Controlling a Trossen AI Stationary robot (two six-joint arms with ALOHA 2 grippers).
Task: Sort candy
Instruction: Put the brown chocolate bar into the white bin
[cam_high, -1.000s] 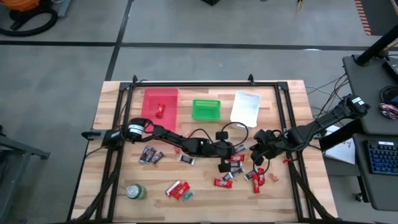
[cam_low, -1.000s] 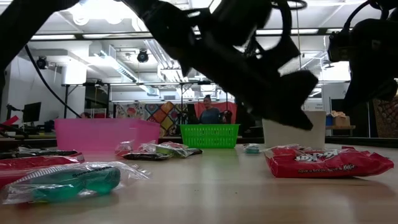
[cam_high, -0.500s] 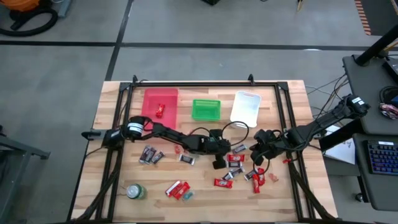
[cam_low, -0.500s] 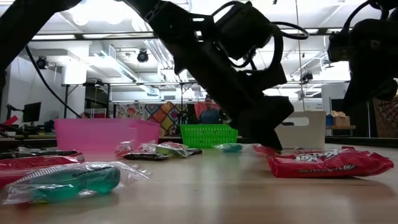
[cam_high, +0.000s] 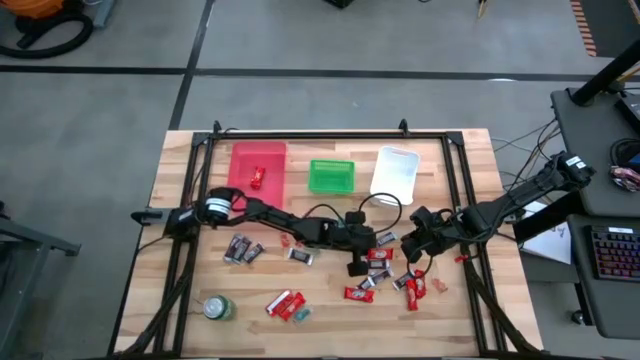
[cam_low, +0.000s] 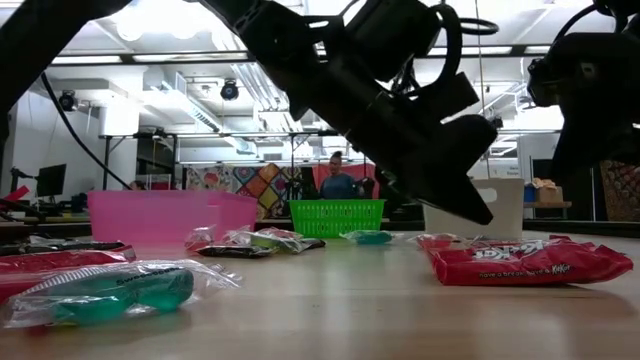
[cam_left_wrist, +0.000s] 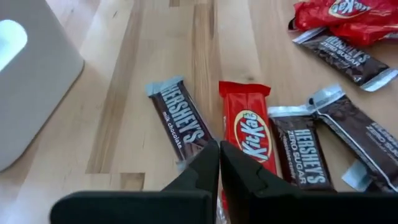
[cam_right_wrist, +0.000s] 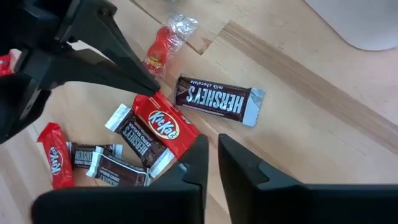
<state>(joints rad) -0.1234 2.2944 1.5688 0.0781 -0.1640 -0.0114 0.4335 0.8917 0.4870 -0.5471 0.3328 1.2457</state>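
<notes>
Candy lies loose on the wooden table: a cluster of red and dark brown bars (cam_high: 385, 270) at centre right, dark bars (cam_high: 240, 250) to the left, red ones (cam_high: 285, 305) near the front. My left gripper (cam_left_wrist: 219, 152) is shut and hangs just above the table. Its tips stand at the end of a red Kit Kat (cam_left_wrist: 249, 127), beside a Hershey's milk chocolate bar (cam_left_wrist: 180, 121). My right gripper (cam_right_wrist: 212, 146) hovers to the cluster's right (cam_high: 410, 250), with a narrow gap between its fingers and nothing in it. My left gripper's shut fingertips (cam_right_wrist: 152, 87) slant down from the table's left onto the Kit Kat's end (cam_right_wrist: 144, 102). I cannot tell whether they touch it. The bar lies flat, partly on a dark Hershey's bar.
Three bins stand along the far side: a pink one (cam_high: 240, 158) with one red sweet, a green basket (cam_high: 332, 175) and a white one (cam_high: 395, 172). A green can (cam_high: 217, 307) stands near the front left. A black frame rail (cam_high: 300, 137) runs around the work area.
My left gripper dipped until its shut tips reached the table among the candy, then rose again a little and moved toward the table's right. A small teal sweet has slid slightly toward the table's left.
</notes>
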